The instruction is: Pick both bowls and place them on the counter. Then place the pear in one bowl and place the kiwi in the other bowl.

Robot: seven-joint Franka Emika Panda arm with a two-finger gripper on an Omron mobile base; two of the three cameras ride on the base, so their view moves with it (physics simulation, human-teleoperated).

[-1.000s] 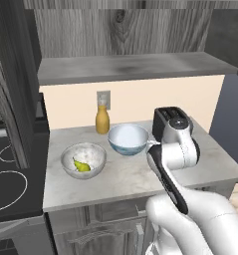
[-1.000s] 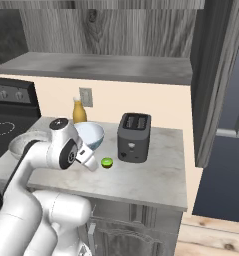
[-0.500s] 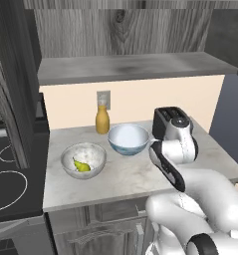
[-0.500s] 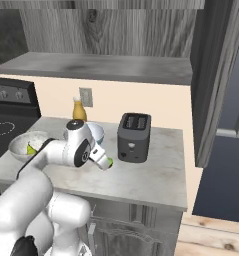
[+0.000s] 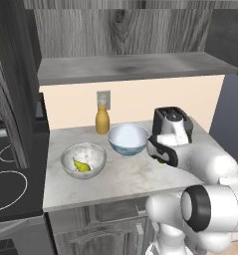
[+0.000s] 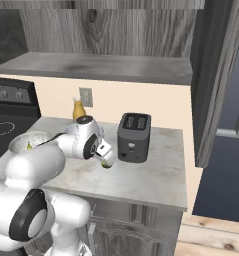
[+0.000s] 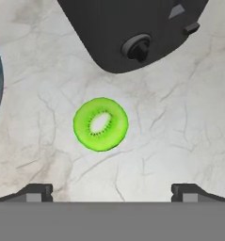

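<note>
Poised above the kiwi (image 7: 100,124) on the counter (image 7: 180,132), gripper (image 7: 112,192) spread wide and empty. Probably light, soft, slick; best pinched gently across its round sides.

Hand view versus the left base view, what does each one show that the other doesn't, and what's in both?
Hand view alone: the kiwi's cut face, bright green with a pale core, lying on the counter between the open end effector fingertips and the toaster.

Left base view alone: the pear inside the marbled bowl, the orange bottle, and the shelf.

Both: the counter, the toaster, and the blue bowl.
</note>
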